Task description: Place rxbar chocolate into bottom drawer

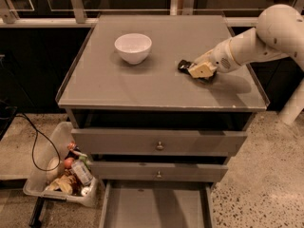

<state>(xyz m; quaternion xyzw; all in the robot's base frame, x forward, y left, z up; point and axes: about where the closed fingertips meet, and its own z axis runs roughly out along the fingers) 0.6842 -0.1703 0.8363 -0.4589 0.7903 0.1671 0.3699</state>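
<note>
Here, end effector [200, 70] sits over small black rxbar chocolate [183, 65]

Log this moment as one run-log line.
gripper at rxbar chocolate on cabinet top | bottom drawer open, bar not inside | white bowl on top, apart

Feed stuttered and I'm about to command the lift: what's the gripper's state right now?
Gripper: down on the cabinet top, against the rxbar chocolate; it is shut.
</note>
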